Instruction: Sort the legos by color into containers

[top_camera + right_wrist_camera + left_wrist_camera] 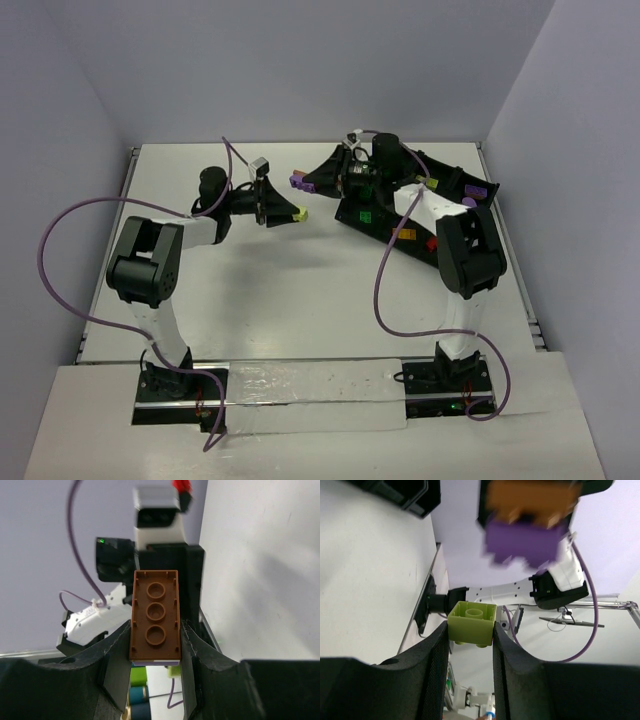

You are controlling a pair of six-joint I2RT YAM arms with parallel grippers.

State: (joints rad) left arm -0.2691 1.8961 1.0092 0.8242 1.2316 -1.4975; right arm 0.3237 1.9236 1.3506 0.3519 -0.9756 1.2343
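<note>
My left gripper [288, 213] is shut on a yellow-green lego [300, 214] and holds it in the air; in the left wrist view the brick [472, 622] sits between the fingertips. My right gripper [312, 182] is shut on an orange lego stacked on a purple one [297, 181], just above and beyond the left gripper. The orange brick's underside [155, 614] fills the right wrist view, with a purple edge [155, 663] below it. The cluster shows blurred in the left wrist view [524, 527]. The two held pieces are apart. The black divided tray [452, 172] lies at the right rear.
The tray's compartments hold a green brick [366, 214], an orange one [405, 234], a red one [432, 243], a yellow-green one [433, 184] and a purple one [472, 190]. The right arm's elbow [468, 250] stands over the tray's near end. White walls close three sides.
</note>
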